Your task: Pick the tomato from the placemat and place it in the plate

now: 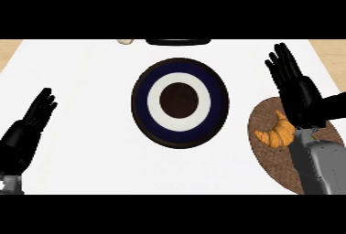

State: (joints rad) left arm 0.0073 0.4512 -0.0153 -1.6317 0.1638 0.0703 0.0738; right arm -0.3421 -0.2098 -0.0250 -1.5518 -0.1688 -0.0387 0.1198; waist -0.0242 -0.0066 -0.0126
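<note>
A round plate (180, 101) with a dark blue rim, a white ring and a dark brown centre lies in the middle of the white counter. At the right lies a brown woven placemat (270, 157). On it rests an orange-brown, croissant-shaped item (277, 134); no red tomato shows. My right hand (295, 89) hovers over the placemat's upper right part, fingers straight and pointing away, holding nothing. Its forearm hides part of the mat. My left hand (28, 127) rests open at the left edge.
A small pale object (124, 41) and a dark flat object (177, 42) sit at the counter's far edge. Wooden surface (329, 55) shows beyond the white counter at the right and far left corners.
</note>
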